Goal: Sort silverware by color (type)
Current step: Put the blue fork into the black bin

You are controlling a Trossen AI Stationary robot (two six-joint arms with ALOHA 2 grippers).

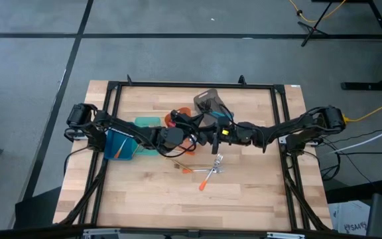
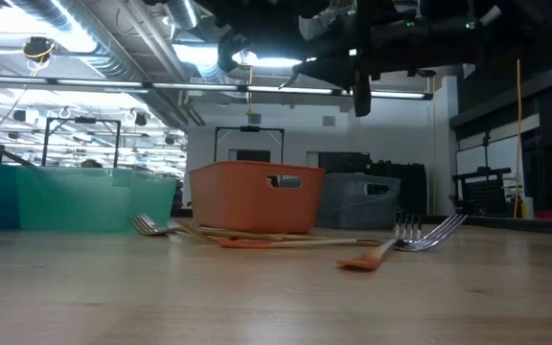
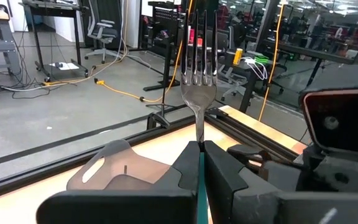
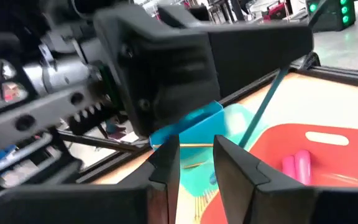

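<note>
My left gripper (image 3: pixel 200 152) hangs above the table's middle (image 1: pixel 194 133), shut on a fork (image 3: pixel 199 93) with a metal head and a blue-green handle. My right gripper (image 4: pixel 196 155) faces it from the right (image 1: pixel 212 135), open, with nothing between its fingers. The fork's handle (image 4: pixel 263 112) slants past the outside of one right finger; I cannot tell whether they touch. More silverware lies flat on the table under the arms: metal-headed forks (image 2: pixel 429 235), an orange-handled one (image 1: pixel 206 180) and gold ones (image 2: pixel 257 237). My left gripper pinches the fork between its two fingers where the blue-green handle (image 3: pixel 201 177) meets the metal neck. The head and tines stand out beyond the fingertips and the handle runs out the other side. The fork is lifted clear of the table.
Along the far side stand a blue bin (image 1: pixel 119 145), a teal bin (image 1: pixel 148 123), an orange bin (image 1: pixel 174 119) holding pink-handled pieces (image 4: pixel 297 165), and a grey bin (image 1: pixel 207 99). A black frame (image 1: pixel 284 119) rims the table. Bare wood lies along the near edge.
</note>
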